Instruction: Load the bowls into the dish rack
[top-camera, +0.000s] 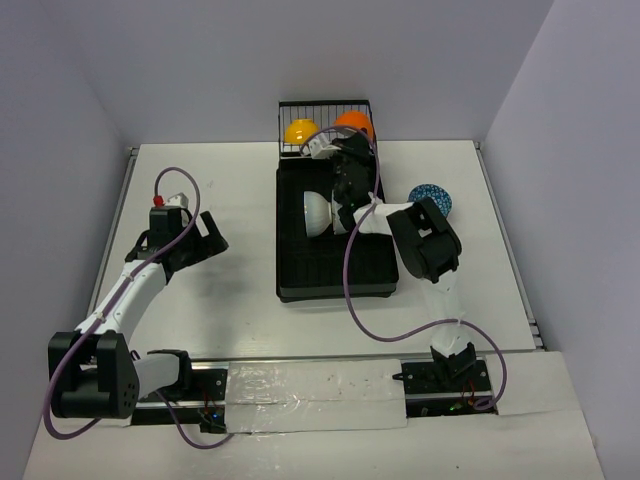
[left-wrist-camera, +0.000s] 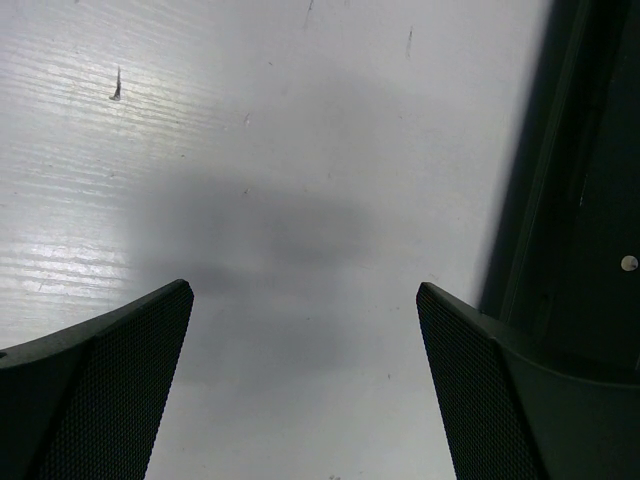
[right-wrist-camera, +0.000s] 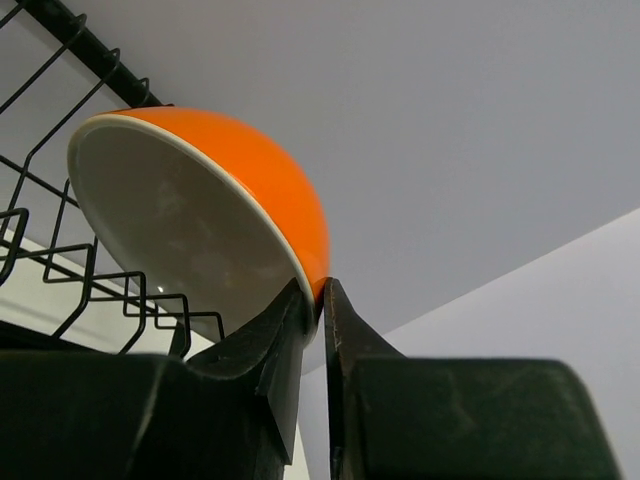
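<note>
An orange bowl (top-camera: 355, 122) (right-wrist-camera: 250, 170) stands on edge in the wire basket (top-camera: 325, 105) (right-wrist-camera: 60, 250) at the far end of the black dish rack (top-camera: 335, 275). My right gripper (top-camera: 340, 145) (right-wrist-camera: 322, 283) is shut on its lower rim, one finger inside and one outside. Beside it in the basket sits a yellow bowl (top-camera: 300, 131). A white bowl (top-camera: 317, 213) lies on the rack's slatted tray. On the table right of the rack rests a blue patterned bowl (top-camera: 430, 197). Left of the rack, my left gripper (top-camera: 207, 237) (left-wrist-camera: 305, 290) hangs open over bare table, holding nothing.
The rack's dark edge (left-wrist-camera: 580, 200) runs along the right side of the left wrist view. Side walls close in the white table on the left, right and back. My right arm stretches over the rack's tray, its purple cable looping down in front.
</note>
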